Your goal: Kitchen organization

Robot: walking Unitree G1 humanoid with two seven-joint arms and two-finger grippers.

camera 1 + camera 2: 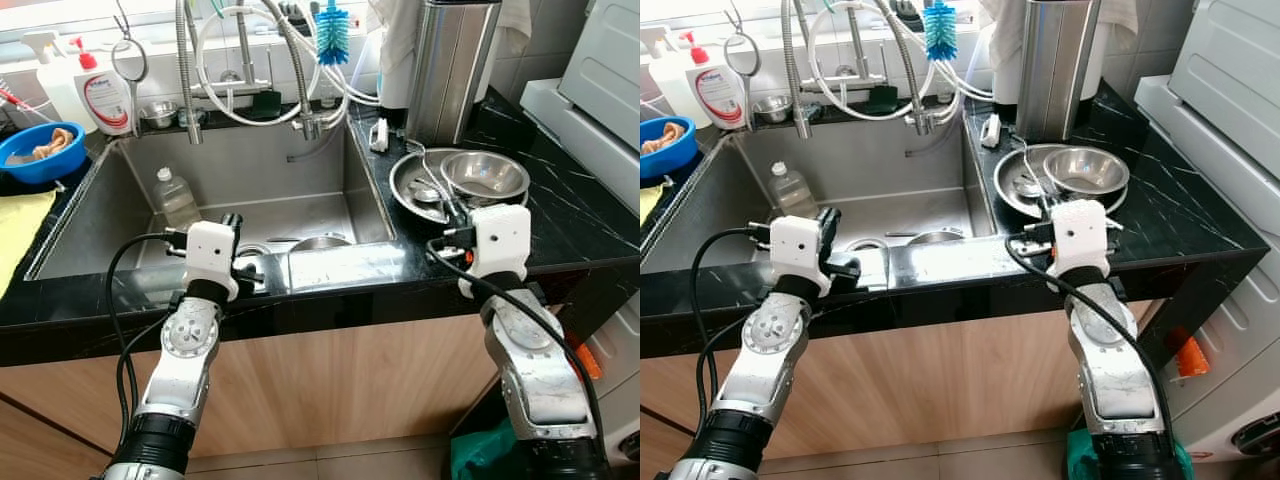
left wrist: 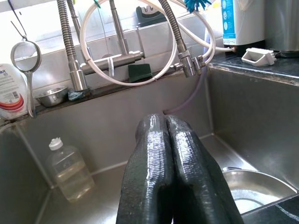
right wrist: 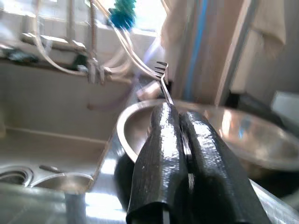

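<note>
Holding: right tool clamped on fork above steel plate on tabletop.
Left tool: fingers together, over sink.

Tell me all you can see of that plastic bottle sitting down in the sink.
The plastic bottle is small and clear, with a white screw cap and flat, squarish sides. It looks partly filled with a pale yellowish liquid. It stands in the far left corner of the steel sink, leaning back a little toward the left wall. I cannot tell whether it touches that wall. No label is visible, and no gripper touches it.
</note>
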